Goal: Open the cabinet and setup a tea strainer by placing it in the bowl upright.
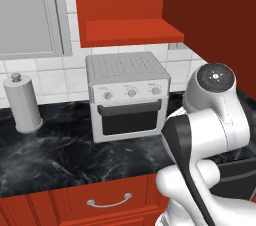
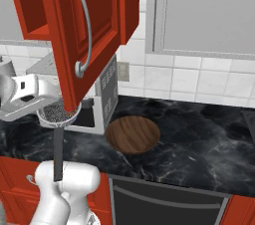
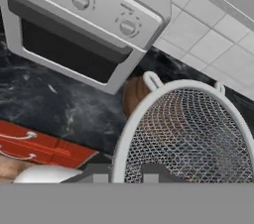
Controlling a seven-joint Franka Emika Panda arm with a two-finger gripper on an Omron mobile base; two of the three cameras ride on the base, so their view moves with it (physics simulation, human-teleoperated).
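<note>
Tea strainer [image 3: 191,134] sits right at the hand [image 3: 121,176], fingers pinched on its rim. Held above tabletop [image 2: 199,139], left of the bowl [image 2: 132,135]. Cabinet [image 2: 89,25] door open.

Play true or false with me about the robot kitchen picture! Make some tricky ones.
1. The red cabinet door is open. True.
2. The tea strainer already sits in the bowl. False: it is held above the counter, left of the bowl.
3. The bowl has nothing in it. True.
4. The toaster oven door hangs open. False: it is closed.
5. The gripper holds nothing. False: it grips the strainer.
</note>
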